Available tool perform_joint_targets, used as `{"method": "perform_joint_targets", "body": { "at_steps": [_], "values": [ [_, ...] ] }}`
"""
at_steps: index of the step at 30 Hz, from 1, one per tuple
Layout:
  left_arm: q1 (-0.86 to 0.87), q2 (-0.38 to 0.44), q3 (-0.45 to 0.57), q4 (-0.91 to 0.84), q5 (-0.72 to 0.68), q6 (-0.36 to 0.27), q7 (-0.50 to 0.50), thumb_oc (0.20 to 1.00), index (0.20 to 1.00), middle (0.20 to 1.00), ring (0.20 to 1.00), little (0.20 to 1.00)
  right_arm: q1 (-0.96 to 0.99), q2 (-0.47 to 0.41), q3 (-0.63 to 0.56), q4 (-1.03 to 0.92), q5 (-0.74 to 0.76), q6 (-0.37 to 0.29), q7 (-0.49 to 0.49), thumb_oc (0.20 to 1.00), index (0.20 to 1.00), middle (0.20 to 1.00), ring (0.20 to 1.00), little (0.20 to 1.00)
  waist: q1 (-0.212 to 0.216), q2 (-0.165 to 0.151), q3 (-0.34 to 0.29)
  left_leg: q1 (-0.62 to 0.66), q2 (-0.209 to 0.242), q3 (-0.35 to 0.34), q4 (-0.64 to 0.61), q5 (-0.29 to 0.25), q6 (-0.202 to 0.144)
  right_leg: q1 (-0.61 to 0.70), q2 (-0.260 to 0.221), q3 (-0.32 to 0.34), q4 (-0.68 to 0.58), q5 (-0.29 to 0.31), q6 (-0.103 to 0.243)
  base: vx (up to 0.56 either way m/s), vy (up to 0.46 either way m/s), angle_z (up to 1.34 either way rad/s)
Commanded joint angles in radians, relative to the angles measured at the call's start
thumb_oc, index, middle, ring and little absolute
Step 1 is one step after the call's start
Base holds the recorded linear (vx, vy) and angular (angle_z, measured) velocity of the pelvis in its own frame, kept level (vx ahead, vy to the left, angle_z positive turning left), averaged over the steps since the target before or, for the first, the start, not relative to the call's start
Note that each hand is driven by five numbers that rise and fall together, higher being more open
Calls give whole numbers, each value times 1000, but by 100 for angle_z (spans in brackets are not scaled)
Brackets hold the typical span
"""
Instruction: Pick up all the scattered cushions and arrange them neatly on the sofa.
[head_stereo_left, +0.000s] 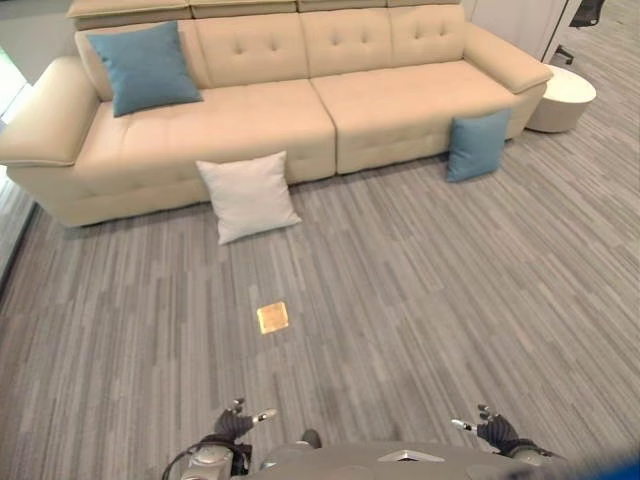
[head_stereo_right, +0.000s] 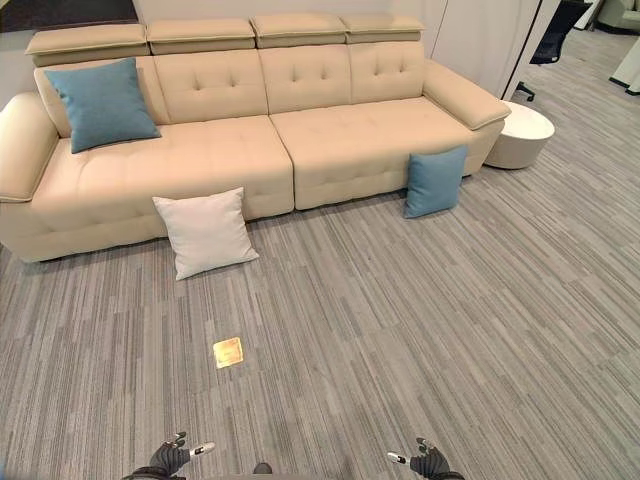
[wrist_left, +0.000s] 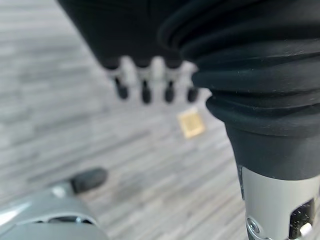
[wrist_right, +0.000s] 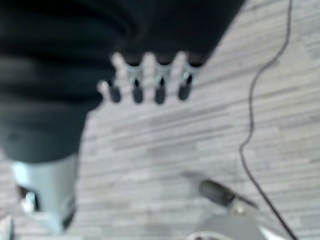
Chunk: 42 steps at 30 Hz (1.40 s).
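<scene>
A beige sofa (head_stereo_left: 270, 120) runs along the far side of the room. One blue cushion (head_stereo_left: 145, 67) leans upright against its backrest at the left end. A white cushion (head_stereo_left: 246, 196) stands on the floor, leaning on the sofa's front left of the middle. A second blue cushion (head_stereo_left: 477, 146) leans on the sofa's front near its right end. My left hand (head_stereo_left: 236, 424) and right hand (head_stereo_left: 494, 428) hang low at the near edge, far from the cushions. Both are open and hold nothing, the fingers (wrist_left: 145, 90) relaxed over the carpet.
A round white side table (head_stereo_left: 562, 97) stands past the sofa's right arm. A small brass floor plate (head_stereo_left: 272, 317) sits in the grey striped carpet between me and the white cushion. Open carpet stretches from me to the sofa.
</scene>
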<state>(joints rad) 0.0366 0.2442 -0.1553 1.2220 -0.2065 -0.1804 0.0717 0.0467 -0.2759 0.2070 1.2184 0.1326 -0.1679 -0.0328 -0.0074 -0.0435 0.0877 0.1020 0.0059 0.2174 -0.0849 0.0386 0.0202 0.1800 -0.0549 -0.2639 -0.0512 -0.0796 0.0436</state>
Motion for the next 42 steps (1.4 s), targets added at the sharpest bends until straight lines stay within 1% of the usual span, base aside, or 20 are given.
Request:
{"method": "perform_joint_targets", "body": {
  "at_steps": [1,17,26,29,31,32,33,34,35,36,37,38,39,41,42],
  "values": [
    [-78,-30,13,48,5,-20,0,1000,1000,1000,1000,1000,-38,-11,17,27,11,-12,-3,1000,1000,1000,1000,1000,12,6,16,23,51,-32,47,-51,-108,-66,-39,-31,28,62,74,0,0,0],
    [-74,-35,14,66,3,-10,7,1000,1000,1000,1000,1000,-53,-10,36,31,-26,-4,-26,1000,1000,1000,1000,1000,19,3,17,28,61,-43,47,-48,-117,-53,-30,-46,28,50,66,8,-12,2],
    [-89,-39,-4,61,5,-10,15,1000,1000,1000,1000,1000,-73,-13,62,21,-32,-4,-30,1000,1000,1000,1000,1000,28,-1,32,-10,66,-72,80,-41,-129,-60,-22,-67,22,44,53,-2,-39,15],
    [-97,-42,-13,60,-1,-11,18,1000,1000,1000,1000,1000,-81,-18,63,10,-32,-7,-35,1000,1000,1000,1000,1000,29,-7,42,-46,62,-77,120,-45,-134,-65,-30,-84,25,44,50,-31,-17,20],
    [-108,-44,-22,57,0,-10,21,1000,1000,1000,1000,1000,-85,-24,57,5,-26,-8,-40,1000,1000,1000,1000,1000,27,-13,54,-87,60,-44,165,-42,-139,-72,-45,-115,31,46,48,-65,-8,27],
    [-108,-44,-22,57,0,-10,21,1000,1000,1000,1000,1000,-86,-24,57,5,-26,-8,-40,1000,1000,1000,1000,1000,25,-13,53,-91,60,-46,169,-44,-139,-74,-45,-117,32,46,48,-54,10,66],
    [-112,-46,-25,55,0,-10,20,1000,1000,1000,1000,1000,-87,-25,54,5,-21,-6,-40,1000,1000,1000,1000,1000,26,-13,56,-103,59,-26,181,-43,-139,-76,-51,-131,35,46,48,-23,16,83],
    [-112,-46,-25,55,0,-10,20,1000,1000,1000,1000,1000,-88,-25,51,7,-18,-5,-40,1000,1000,1000,1000,1000,24,-12,54,-110,60,-5,186,-43,-138,-78,-53,-143,36,45,48,-26,30,67],
    [-115,-45,-29,55,0,-10,20,1000,1000,1000,1000,1000,-89,-27,47,7,-12,-4,-40,1000,1000,1000,1000,1000,22,-12,58,-115,65,37,198,-45,-137,-74,-57,-156,38,45,48,65,49,43],
    [-116,-44,-28,56,1,-8,17,1000,1000,1000,1000,1000,-89,-26,46,9,-8,-1,-37,1000,1000,1000,1000,1000,20,-11,52,-113,65,65,193,-58,-138,-64,-56,-164,36,35,54,94,76,36],
    [-115,-41,-25,58,2,-9,18,1000,1000,1000,1000,1000,-91,-25,49,10,-11,-1,-35,1000,1000,1000,1000,1000,23,-10,51,-108,63,66,186,-61,-134,-64,-56,-165,36,36,56,77,122,52],
    [-113,-39,-19,60,0,-9,19,1000,1000,1000,1000,1000,-93,-20,55,10,-20,1,-33,1000,1000,1000,1000,1000,26,-10,50,-104,54,69,167,-54,-115,-73,-61,-169,46,47,56,39,136,39],
    [-110,-38,-13,61,-1,-9,21,1000,1000,1000,1000,1000,-94,-16,59,10,-23,2,-33,1000,1000,1000,1000,1000,28,-10,46,-95,48,66,152,-59,-104,-76,-64,-165,57,46,61,53,165,15],
    [-108,-32,-5,63,-4,-8,21,1000,1000,1000,1000,1000,-95,-8,61,8,-24,2,-31,1000,1000,1000,1000,1000,29,-11,43,-81,41,67,128,-59,-93,-80,-78,-161,86,48,71,85,159,-5],
    [-108,-29,-1,60,-10,-11,21,1000,1000,1000,1000,1000,-98,-7,67,3,-28,2,-31,1000,1000,1000,1000,1000,35,-10,45,-78,30,56,122,-62,-80,-96,-92,-157,119,49,80,57,170,8]
  ]
}}
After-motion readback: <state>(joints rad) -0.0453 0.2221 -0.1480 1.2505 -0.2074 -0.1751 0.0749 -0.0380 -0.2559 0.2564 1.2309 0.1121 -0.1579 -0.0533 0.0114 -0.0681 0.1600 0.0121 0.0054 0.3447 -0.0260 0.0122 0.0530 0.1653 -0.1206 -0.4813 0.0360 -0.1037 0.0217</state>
